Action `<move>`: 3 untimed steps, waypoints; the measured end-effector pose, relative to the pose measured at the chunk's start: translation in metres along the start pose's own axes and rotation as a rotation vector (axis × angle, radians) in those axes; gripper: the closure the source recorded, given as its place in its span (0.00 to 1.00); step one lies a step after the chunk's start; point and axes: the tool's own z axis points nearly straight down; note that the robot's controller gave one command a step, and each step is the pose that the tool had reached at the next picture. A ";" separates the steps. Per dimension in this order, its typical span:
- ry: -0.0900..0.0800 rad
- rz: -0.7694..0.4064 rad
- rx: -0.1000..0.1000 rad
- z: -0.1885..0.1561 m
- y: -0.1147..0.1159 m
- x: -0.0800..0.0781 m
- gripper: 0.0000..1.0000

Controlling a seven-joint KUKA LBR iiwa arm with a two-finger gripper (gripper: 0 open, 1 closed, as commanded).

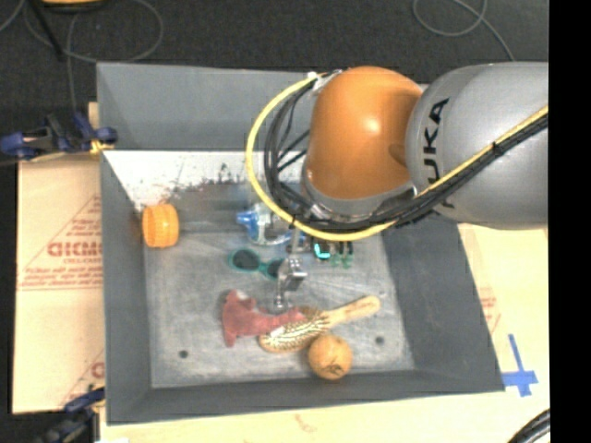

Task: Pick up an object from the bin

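Note:
My gripper point(285, 289) hangs low over the middle of the bin floor, under the orange wrist cover. Just below it lies a flat red piece point(240, 318) beside a wooden brush point(321, 322) that slants up to the right. The gripper's tip is at the red piece's right end, near the brush's bristle head; contact cannot be made out. A dark teal object point(247, 260) lies just left of the gripper. A blue object point(251, 220) sits behind it, partly hidden by the cables.
A brownish-orange ball point(329, 355) rests near the front wall, right of centre. An orange cylinder point(160, 225) stands at the far left by the wall. The arm and its cover hide the bin's back right part.

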 end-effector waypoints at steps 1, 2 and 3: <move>-0.008 0.002 -0.001 -0.004 0.000 -0.002 0.00; -0.017 -0.109 0.002 0.138 0.023 0.024 1.00; -0.015 -0.108 0.000 0.140 0.024 0.025 0.00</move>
